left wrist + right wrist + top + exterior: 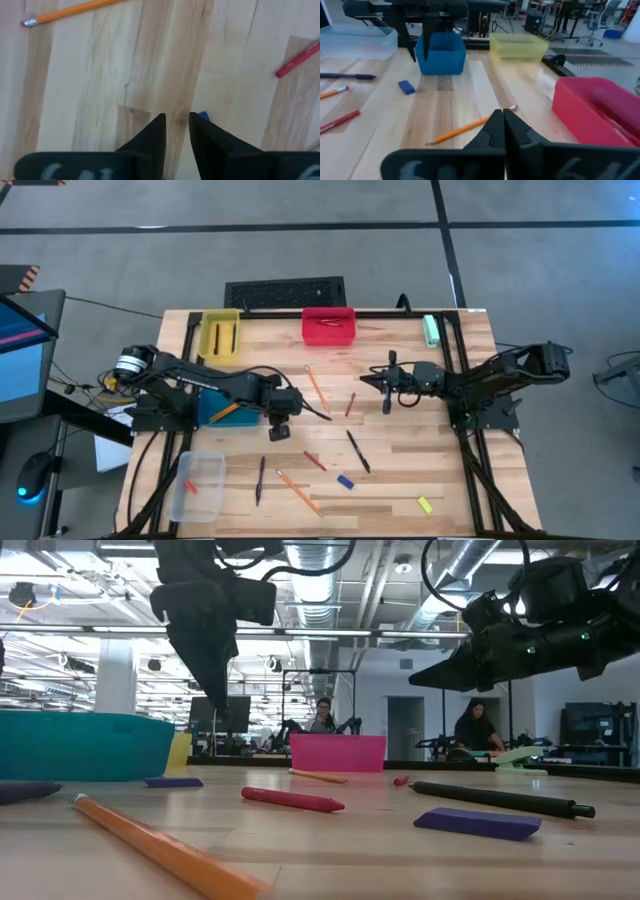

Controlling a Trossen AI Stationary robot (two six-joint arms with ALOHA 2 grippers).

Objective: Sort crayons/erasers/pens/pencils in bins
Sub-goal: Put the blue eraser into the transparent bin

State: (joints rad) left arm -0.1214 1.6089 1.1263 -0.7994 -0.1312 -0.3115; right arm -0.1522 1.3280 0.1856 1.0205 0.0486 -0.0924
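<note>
from up top i see my left gripper (279, 432) hanging over the middle-left of the table (400, 480), just beside the teal bin (215, 406). its fingers (155, 135) stand slightly apart with bare wood showing in the gap and nothing between them. a small blue eraser (203, 116) peeks out by one fingertip. my right gripper (388, 382) waits off the table's right-centre with its fingers pressed together and empty.

the yellow bin (221, 335) sits at the far left corner with a couple of sticks inside, the red bin (329, 325) at the far middle with something thin in it, and the clear bin (196, 485) at the near left holding a small red piece. an orange pencil (317, 389) lies between the two grippers, with a red crayon (350, 404) just beside it. a black pen (358, 451), another pencil (298, 491), a second blue eraser (345, 481) and a yellow eraser (425, 505) are scattered on the near half.
</note>
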